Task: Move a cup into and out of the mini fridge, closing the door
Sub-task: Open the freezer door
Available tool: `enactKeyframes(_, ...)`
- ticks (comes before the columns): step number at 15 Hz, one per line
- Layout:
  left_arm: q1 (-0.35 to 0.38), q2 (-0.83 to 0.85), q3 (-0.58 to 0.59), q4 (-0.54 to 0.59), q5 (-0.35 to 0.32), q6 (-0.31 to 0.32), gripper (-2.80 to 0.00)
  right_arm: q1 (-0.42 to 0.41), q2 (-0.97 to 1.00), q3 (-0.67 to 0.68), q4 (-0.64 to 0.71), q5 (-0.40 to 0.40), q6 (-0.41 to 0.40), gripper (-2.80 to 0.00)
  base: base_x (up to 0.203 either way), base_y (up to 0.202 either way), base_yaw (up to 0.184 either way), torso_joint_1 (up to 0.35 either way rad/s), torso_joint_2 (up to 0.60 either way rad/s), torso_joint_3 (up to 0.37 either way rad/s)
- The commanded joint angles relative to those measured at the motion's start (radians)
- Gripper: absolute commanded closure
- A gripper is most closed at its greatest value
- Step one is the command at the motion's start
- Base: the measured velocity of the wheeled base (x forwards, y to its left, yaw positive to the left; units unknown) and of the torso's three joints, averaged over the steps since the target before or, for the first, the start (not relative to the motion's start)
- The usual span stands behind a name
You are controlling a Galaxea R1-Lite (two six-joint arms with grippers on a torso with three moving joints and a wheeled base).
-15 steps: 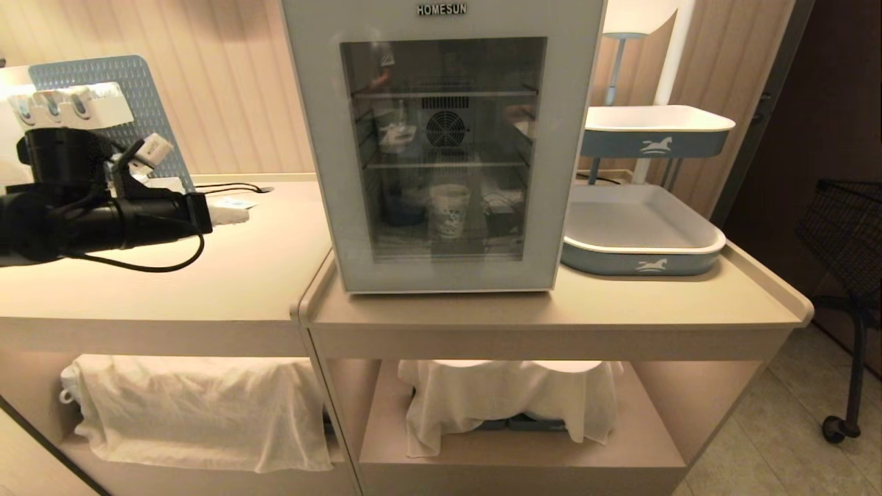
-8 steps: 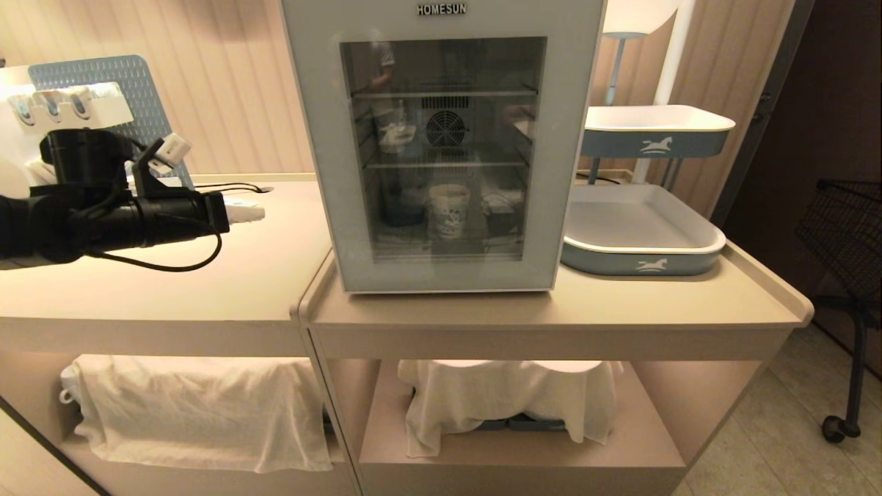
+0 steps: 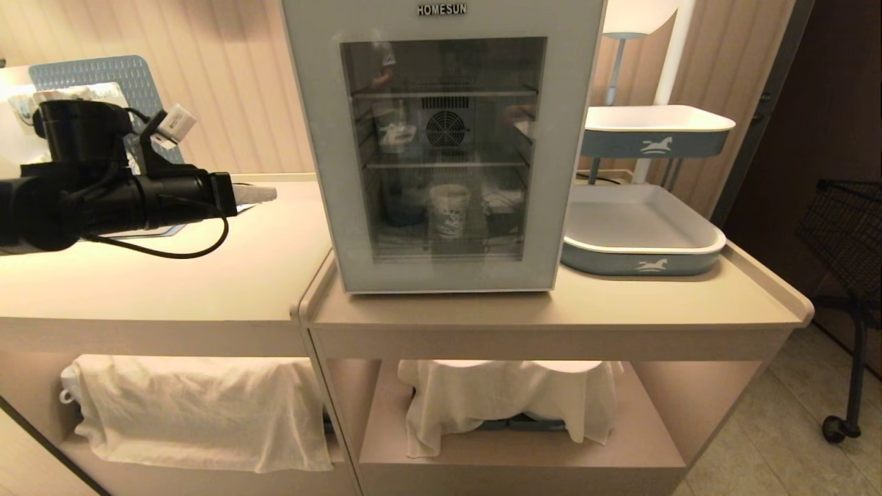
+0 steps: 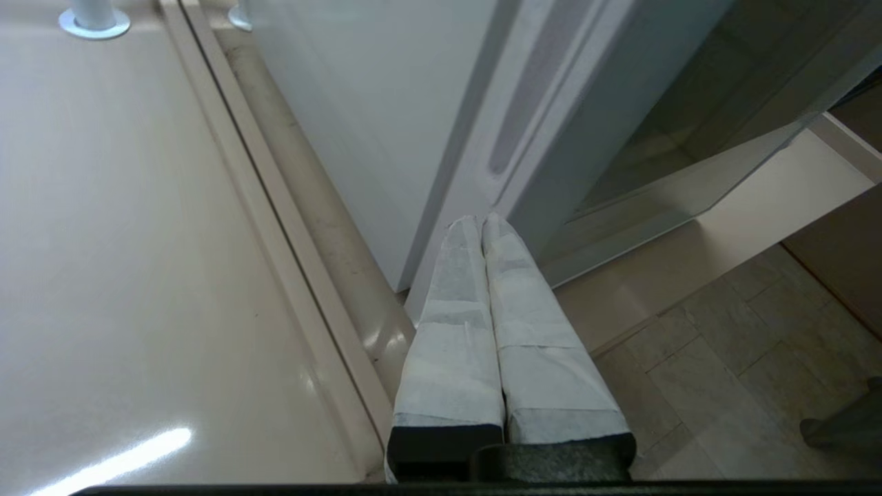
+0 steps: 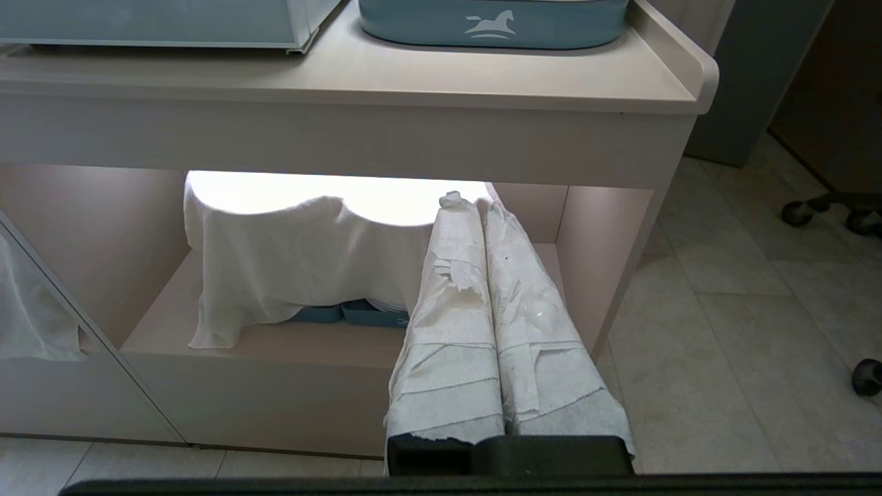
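Cup (image 3: 450,210), small white paper one with blue print, sat inside white boxy HOMESUN mini fridge (image 3: 441,145) on the lower wire shelf, behind the shut white-framed tinted glass door (image 3: 443,148); far side of the glass from the left gripper (image 3: 265,195), well apart from it. Left gripper: white-wrapped fingers (image 4: 506,275) pressed together, holding nothing, level over the beige countertop (image 3: 207,275), tips just short of the fridge's left front corner, pointing at the recessed slot handle (image 4: 527,96) on the door edge. Right gripper (image 5: 468,201): fingers together, empty, parked low facing the white cloth (image 5: 275,262) on the lower shelf. Beyond the fridge, a blue-and-white tray (image 3: 641,234).
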Motion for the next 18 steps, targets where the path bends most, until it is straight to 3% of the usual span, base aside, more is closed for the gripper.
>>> enactKeyframes(1,-0.006,-0.026,-0.026,0.000,-0.005,0.000,0.00,0.000,0.000,0.000,-0.001,0.000,-0.001,0.00,0.000,0.000,0.000,0.000,0.00,0.000)
enactKeyframes(6,-0.012,-0.004,-0.153,0.006,-0.008,0.034,0.00,0.000,0.000,0.000,0.000,0.000,-0.001,0.00,0.000,0.000,0.000,0.000,0.00,0.000)
enactKeyframes(12,-0.012,0.009,-0.135,0.009,-0.006,0.054,0.00,0.000,0.000,0.000,-0.001,0.000,-0.001,0.00,0.000,0.000,0.000,0.000,0.00,0.000)
enactKeyframes(13,-0.012,0.009,-0.132,0.009,-0.006,0.054,-2.80,0.000,0.000,0.000,-0.001,0.000,-0.001,0.00,0.000,0.000,0.000,0.000,0.00,0.000)
enactKeyframes(18,-0.012,-0.004,-0.102,0.011,-0.008,0.046,-2.80,0.000,0.000,0.000,0.000,0.000,-0.001,0.00,0.000,0.000,0.000,0.000,0.00,0.000)
